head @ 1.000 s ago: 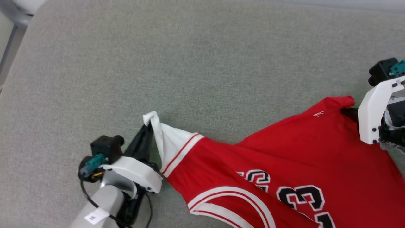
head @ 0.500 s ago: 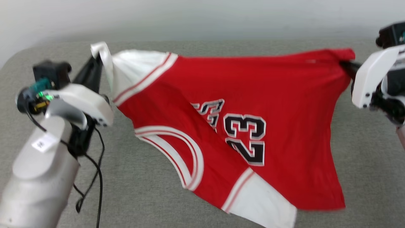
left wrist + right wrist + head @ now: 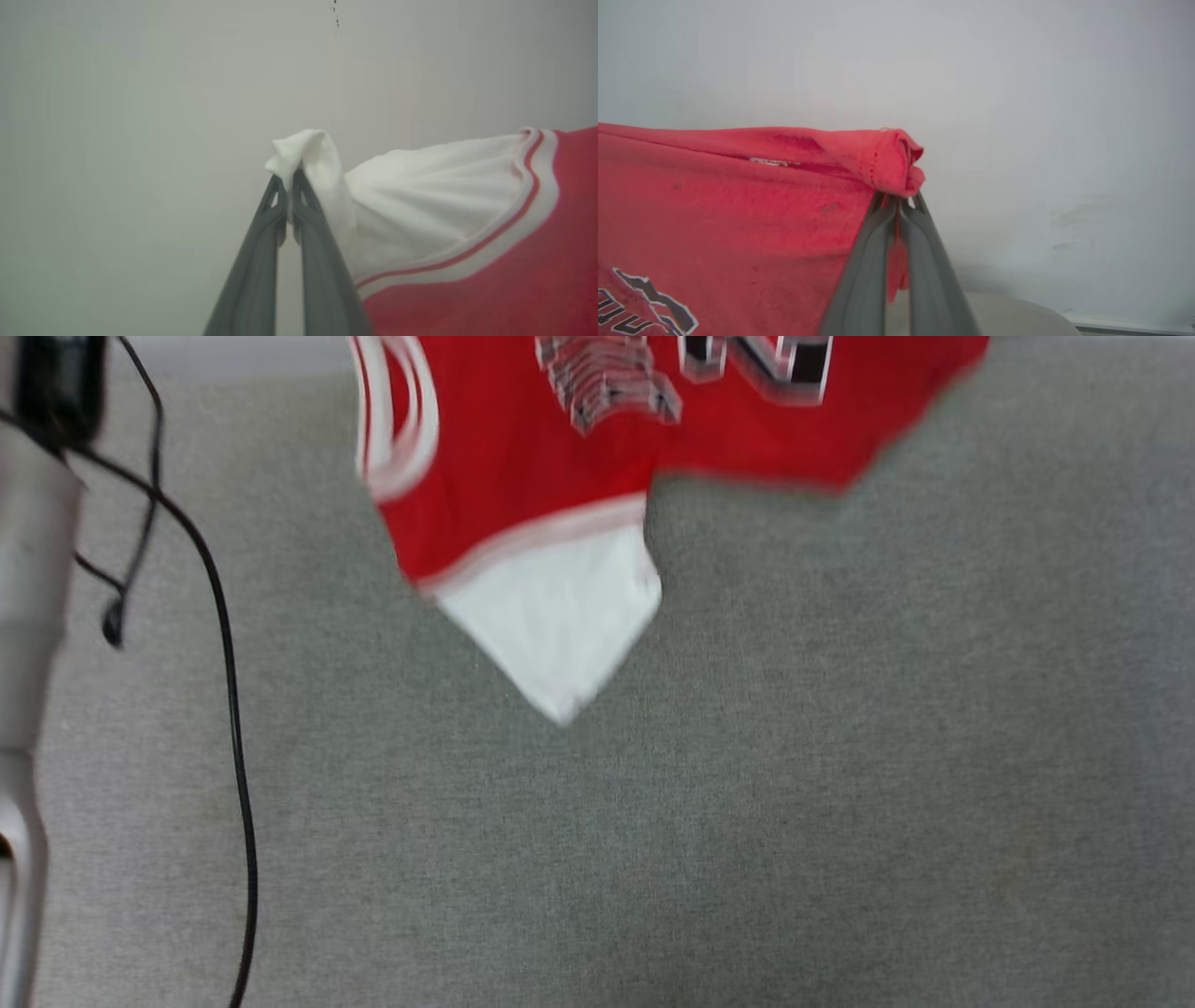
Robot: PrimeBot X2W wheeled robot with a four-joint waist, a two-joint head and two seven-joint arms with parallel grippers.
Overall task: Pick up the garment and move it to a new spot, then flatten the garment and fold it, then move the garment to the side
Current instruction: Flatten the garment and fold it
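**Above the grey cushion, a jersey hangs stretched between both grippers**

Up at 12 o'clock in the head view, the red jersey (image 3: pixel 523 457) hangs clear of the grey cushion (image 3: pixel 747 821), its upper part cut off by the top edge. A loose white sleeve (image 3: pixel 560 625) droops from it, with its tip pointing toward 6 o'clock. The striped neck trim curves at 11 o'clock, and blurred black numerals sit along the top edge near 12 to 1 o'clock. The cloth is smeared by motion blur.

At 9 o'clock in that view stands a pale forearm (image 3: pixel 28 569), with a black cable (image 3: pixel 229 709) looping down beside it toward 7 o'clock.

The left gripper (image 3: pixel 286 179) is pinched tight on the bunched tip of the other white sleeve. From that pinch the cloth fans away toward 3 and 4 o'clock, white first, then striped trim, then red. A plain pale wall (image 3: pixel 140 93) lies behind it.

The right gripper (image 3: pixel 899 200) is clamped on a rolled red corner of the jersey. From there the fabric pulls away toward 9 o'clock, with a taut top edge, and a scrap of lettering shows at 8 o'clock.

Held at these two points, the jersey's long axis runs side to side, from one gripper to the other, while the body hangs downward.
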